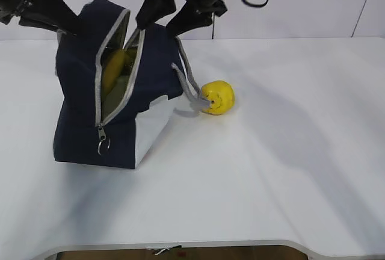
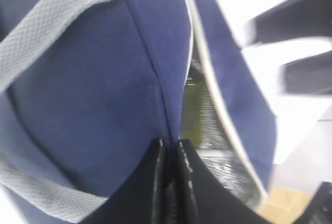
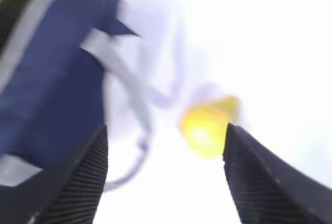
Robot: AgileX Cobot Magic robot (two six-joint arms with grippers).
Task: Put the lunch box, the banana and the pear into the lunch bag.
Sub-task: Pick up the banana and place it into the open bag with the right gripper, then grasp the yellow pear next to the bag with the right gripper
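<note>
The navy lunch bag (image 1: pixel 78 91) stands at the left with its grey zipper open. The banana (image 1: pixel 114 67) lies inside the opening, over a green patch (image 1: pixel 122 88) that may be the lunch box lid; the box is otherwise hidden. The pear (image 1: pixel 218 97) sits on the table just right of the bag, by the grey handle (image 1: pixel 189 85). My left gripper (image 1: pixel 71 30) is shut on the bag's top fabric (image 2: pixel 104 79), pinching it at the seam (image 2: pixel 168 149). My right gripper (image 1: pixel 156 26) is open and empty above the bag's right edge. In the right wrist view (image 3: pixel 165 130) the pear (image 3: pixel 207 125) lies below, between its fingers.
The bag's silver lining (image 2: pixel 218 146) shows through the opening. The zipper pull (image 1: pixel 103 145) hangs at the bag's lower front. The white table (image 1: pixel 271 170) stretches right and forward; its front edge (image 1: pixel 180 247) is near the bottom.
</note>
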